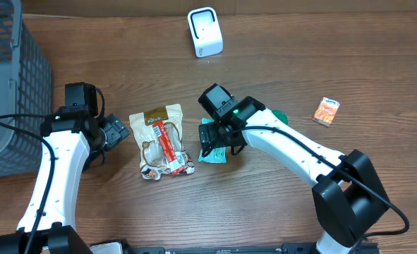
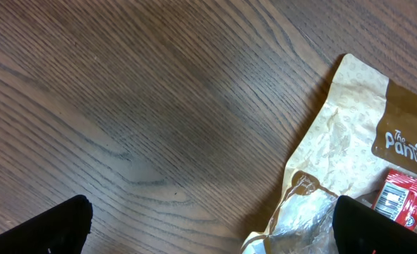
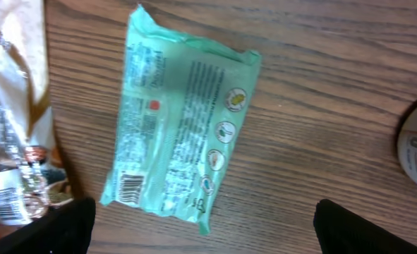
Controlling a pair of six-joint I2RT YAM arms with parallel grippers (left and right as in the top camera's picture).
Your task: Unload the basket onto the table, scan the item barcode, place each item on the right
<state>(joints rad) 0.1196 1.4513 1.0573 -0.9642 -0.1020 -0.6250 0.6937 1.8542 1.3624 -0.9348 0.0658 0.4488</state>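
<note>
A teal packet (image 3: 176, 127) lies flat on the wooden table, its barcode (image 3: 129, 187) facing up near one end. My right gripper (image 3: 204, 233) hovers over it, open, with nothing between its fingers; from above it (image 1: 219, 144) covers most of the packet (image 1: 209, 154). The white barcode scanner (image 1: 205, 32) stands at the back of the table. A tan snack bag (image 1: 162, 141) with a red stick packet on top lies between the arms. My left gripper (image 2: 212, 233) is open just left of the bag (image 2: 363, 134), with one finger (image 2: 377, 229) over its edge.
A grey mesh basket (image 1: 10, 85) fills the left side. A small orange box (image 1: 327, 111) lies at the right. A round green-edged object (image 1: 280, 116) sits beside the right arm, and its rim (image 3: 416, 152) shows in the right wrist view.
</note>
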